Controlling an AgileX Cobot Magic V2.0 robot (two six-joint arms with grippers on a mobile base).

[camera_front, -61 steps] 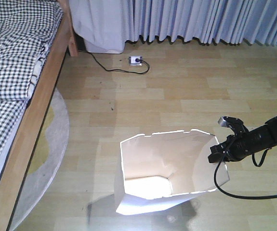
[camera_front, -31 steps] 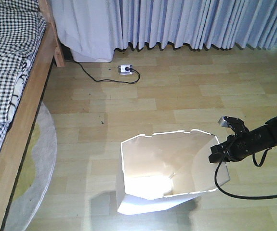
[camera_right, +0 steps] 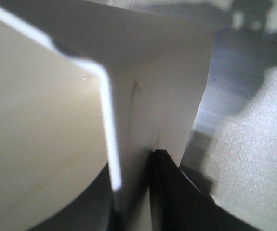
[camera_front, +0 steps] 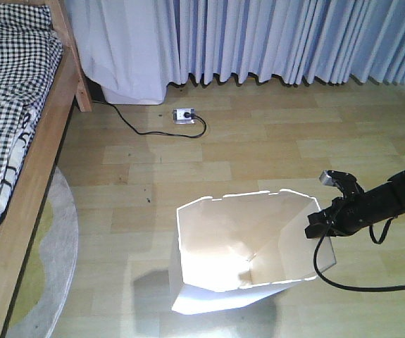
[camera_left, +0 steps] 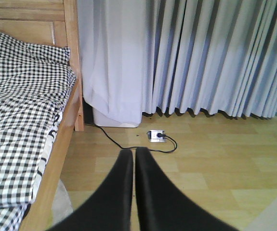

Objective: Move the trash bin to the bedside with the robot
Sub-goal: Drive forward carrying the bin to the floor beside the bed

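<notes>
The white trash bin (camera_front: 216,229) hangs tilted above the wooden floor at the bottom middle of the front view, its cream inside showing. My right gripper (camera_front: 317,224) is shut on its right rim; the right wrist view shows the bin wall (camera_right: 128,125) pinched in the right gripper (camera_right: 136,185) between black fingers (camera_right: 169,183). The bed with checked bedding (camera_front: 8,105) and a wooden side rail (camera_front: 29,190) runs along the left edge, well apart from the bin. My left gripper (camera_left: 133,154) is shut with nothing in it, facing the curtains.
A power strip (camera_front: 182,115) with a black cord (camera_front: 128,123) lies on the floor below long grey-blue curtains (camera_front: 294,35). A white box (camera_front: 128,84) sits by the bedpost (camera_front: 75,63). A round grey-and-yellow rug (camera_front: 47,260) pokes out beside the bed rail.
The bed has slid leftward and the power strip downward in the front view. The bin and the right gripper on its rim keep the same place in the picture.
</notes>
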